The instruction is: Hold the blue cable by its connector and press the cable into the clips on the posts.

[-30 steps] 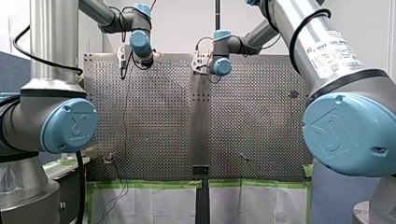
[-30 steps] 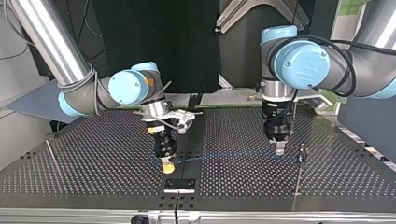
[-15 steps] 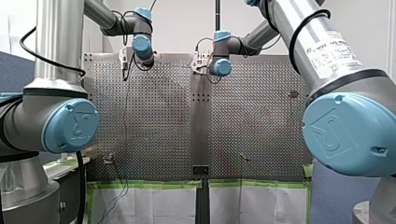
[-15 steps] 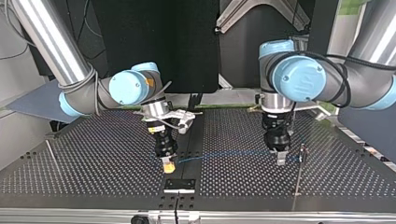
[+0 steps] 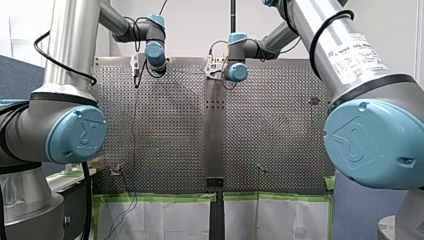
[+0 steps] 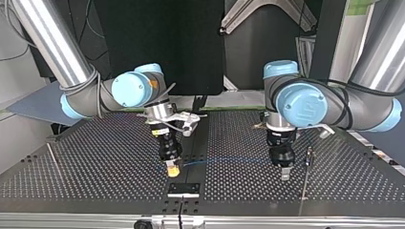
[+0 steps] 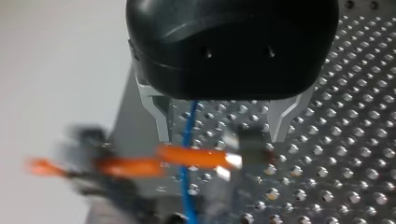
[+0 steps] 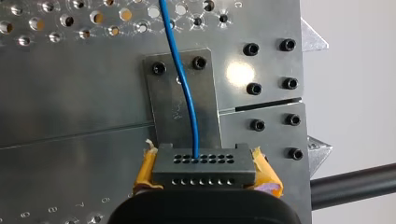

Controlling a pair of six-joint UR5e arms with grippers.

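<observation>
A thin blue cable (image 6: 224,160) runs low over the perforated table between the two grippers. My right gripper (image 6: 173,170), at the top view's left, is shut on the cable's dark grey connector (image 8: 204,165), which sits between its yellow pads (image 8: 145,164). The cable (image 8: 180,65) leaves the connector's row of holes. My left gripper (image 6: 285,174) hangs just beside a post with a clip (image 6: 309,155). Seen from the left wrist, its metal fingers (image 7: 161,119) stand open with the cable (image 7: 187,140) passing between them, untouched. A blurred orange piece (image 7: 196,156) and a grey clip (image 7: 245,142) lie ahead of them.
A small bolted plate (image 6: 183,189) sits on the table's middle seam, ahead of the right gripper. A thin post stands at the top view's left. More small posts (image 5: 314,101) (image 5: 116,170) (image 5: 260,169) stand on the table.
My left arm has moved lower, bringing its gripper down beside the post. The right gripper and connector have not moved.
</observation>
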